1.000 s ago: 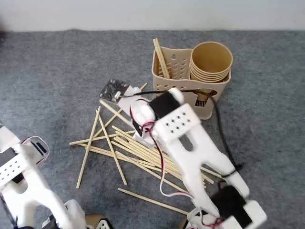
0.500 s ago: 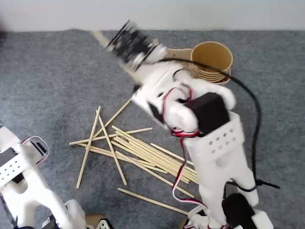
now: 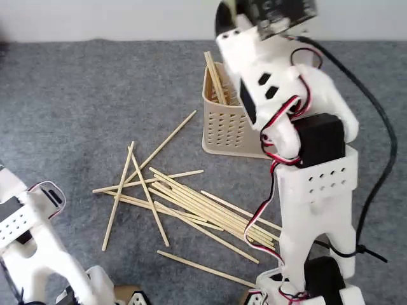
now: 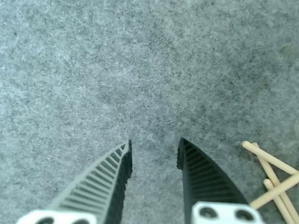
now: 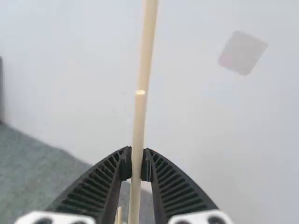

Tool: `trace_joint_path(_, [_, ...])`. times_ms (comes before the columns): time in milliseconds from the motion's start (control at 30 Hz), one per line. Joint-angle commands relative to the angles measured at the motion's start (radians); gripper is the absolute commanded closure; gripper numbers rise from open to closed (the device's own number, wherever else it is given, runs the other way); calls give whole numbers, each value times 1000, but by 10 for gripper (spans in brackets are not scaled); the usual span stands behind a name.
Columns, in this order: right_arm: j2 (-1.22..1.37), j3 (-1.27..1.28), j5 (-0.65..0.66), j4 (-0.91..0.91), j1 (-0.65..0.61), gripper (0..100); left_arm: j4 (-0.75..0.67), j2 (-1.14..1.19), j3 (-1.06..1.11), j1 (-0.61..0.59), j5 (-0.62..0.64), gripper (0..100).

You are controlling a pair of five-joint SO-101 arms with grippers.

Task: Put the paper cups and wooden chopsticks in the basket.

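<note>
The right jaws are clenched on a chopstick (image 5: 145, 46) standing up between them, the basket (image 3: 224, 130) below. The left jaws are released over the worktop (image 4: 140, 70), loose chopsticks (image 4: 271, 157) just beside one tip.

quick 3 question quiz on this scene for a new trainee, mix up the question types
1. True or false: the left gripper is shut.
2. What is between the fingers of the right gripper?
A. a paper cup
B. a pale wooden chopstick
C. nothing
3. Fill in the blank: the loose wooden chopsticks lie in a heap on the grey ___ beside the beige perforated plastic basket.

Key
1. False: its jaws stand apart with nothing between them.
2. B
3. carpet
</note>
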Motion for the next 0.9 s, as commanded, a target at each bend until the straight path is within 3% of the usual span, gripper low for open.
trace_joint_path(0, [19, 26, -14, -107, 48, 990, -18, -6, -5, 8, 6, 841])
trace_joint_path(233, [81, 135, -133, -199, 67, 990, -18, -6, -5, 8, 6, 842])
trace_joint_path(667, [79, 390, -143, -234, 104, 981, -66, -12, 27, 8, 6, 842])
trace_joint_path(867, [45, 437, -141, -222, 101, 845, -66, -12, 27, 9, 6, 842])
